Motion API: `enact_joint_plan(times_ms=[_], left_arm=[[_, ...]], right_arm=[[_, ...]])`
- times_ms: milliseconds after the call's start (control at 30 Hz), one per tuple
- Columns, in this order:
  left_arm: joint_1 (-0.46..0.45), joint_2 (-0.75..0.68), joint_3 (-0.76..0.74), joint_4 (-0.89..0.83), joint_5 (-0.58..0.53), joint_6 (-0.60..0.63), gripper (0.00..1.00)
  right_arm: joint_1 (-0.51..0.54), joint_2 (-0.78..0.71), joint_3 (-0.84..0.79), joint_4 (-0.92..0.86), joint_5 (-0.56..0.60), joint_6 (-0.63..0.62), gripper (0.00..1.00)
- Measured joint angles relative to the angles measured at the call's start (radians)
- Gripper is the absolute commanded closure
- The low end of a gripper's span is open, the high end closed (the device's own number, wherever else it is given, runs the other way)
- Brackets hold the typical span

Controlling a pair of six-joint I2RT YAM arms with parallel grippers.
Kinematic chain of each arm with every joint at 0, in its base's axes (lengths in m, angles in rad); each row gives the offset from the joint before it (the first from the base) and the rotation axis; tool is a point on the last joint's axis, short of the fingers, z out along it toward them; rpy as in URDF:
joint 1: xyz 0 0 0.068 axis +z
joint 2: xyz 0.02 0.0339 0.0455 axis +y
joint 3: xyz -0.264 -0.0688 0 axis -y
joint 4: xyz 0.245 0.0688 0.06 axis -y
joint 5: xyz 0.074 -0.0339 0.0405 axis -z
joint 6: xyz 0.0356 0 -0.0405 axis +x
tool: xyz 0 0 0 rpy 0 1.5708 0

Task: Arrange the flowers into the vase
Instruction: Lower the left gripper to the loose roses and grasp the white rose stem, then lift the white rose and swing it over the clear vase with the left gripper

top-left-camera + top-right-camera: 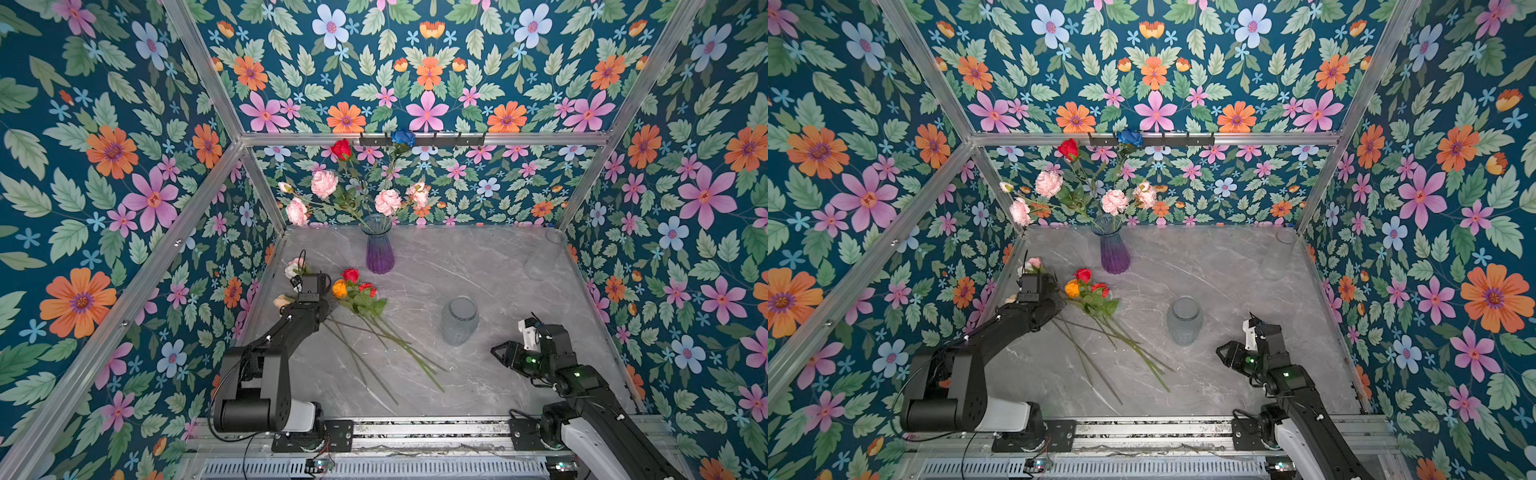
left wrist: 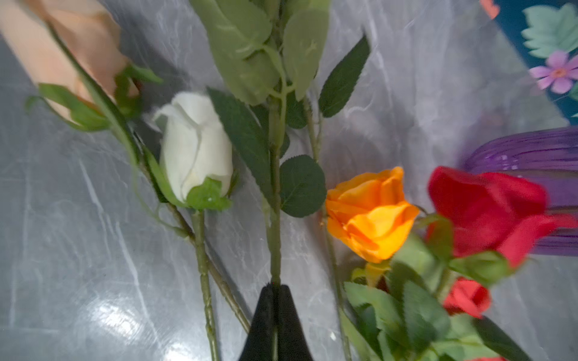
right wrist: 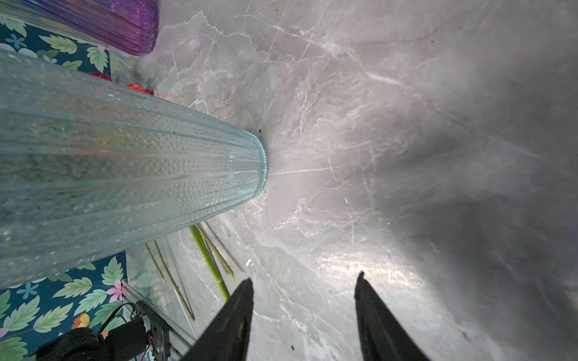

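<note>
The purple vase [image 1: 379, 249] stands at the back of the table and holds several flowers: pink carnations [image 1: 324, 183], a red rose [image 1: 341, 148] and a blue rose [image 1: 403, 137]. More flowers lie loose on the left: an orange rose [image 2: 372, 215], a red rose [image 2: 488, 212], a white rose [image 2: 194, 143] and a cream one [image 2: 78, 40]. My left gripper [image 2: 275, 286] is shut on a green stem [image 2: 275, 218] whose bloom is out of the wrist view. My right gripper [image 3: 305, 276] hovers open and empty at the front right.
A clear ribbed glass vase [image 1: 459, 320] stands empty mid-table, just ahead of the right gripper [image 1: 494, 351]. Another clear glass [image 1: 544, 257] stands at the back right. Long stems [image 1: 395, 353] fan out toward the front. Flowered walls close in three sides of the grey marble table [image 1: 498, 291].
</note>
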Motion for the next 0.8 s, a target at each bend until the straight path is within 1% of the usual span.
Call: enact_joint_plan(times_ms=[100,167,267,367,467,533,567,633,733,800], left_arm=[[0.0,-0.095,0.016,-0.024,0.002,-0.012,1.0],[0.0,-0.182,0.017,-0.034,0.002,-0.022,1.0],[0.0,-0.365,-0.013,-0.029,-0.013,-0.068,1.0],[0.0,-0.593,-0.061,-0.007,-0.068,-0.128,1.0],[0.0,-0.809,-0.111,0.092,-0.113,-0.162,1.0],[0.0,-0.884,-0.123,0.216,-0.103,-0.167,1.0],[0.0,-0.888,-0.115,0.268,-0.077,-0.163,1.0],[0.0,-0.85,-0.058,0.358,0.015,-0.15,1.0],[-0.01,-0.718,0.063,0.536,0.19,-0.156,1.0],[-0.052,-0.626,0.114,0.673,0.28,-0.181,1.0]], right_arm=[[0.0,-0.006,0.0,0.0,0.0,0.0,0.46],[0.0,-0.013,-0.003,0.0,0.0,0.0,0.46],[0.001,-0.028,-0.007,0.0,0.0,0.0,0.46],[0.004,-0.039,-0.009,0.0,0.001,0.001,0.47],[0.01,-0.039,-0.009,0.0,0.005,0.001,0.47],[0.011,-0.039,-0.009,0.0,0.008,0.001,0.47],[0.012,-0.039,-0.009,0.0,0.008,0.001,0.47],[0.013,-0.039,-0.009,0.0,0.008,0.001,0.47],[0.014,-0.036,-0.009,0.0,0.009,0.001,0.47],[0.017,-0.034,-0.009,0.0,0.009,0.001,0.47]])
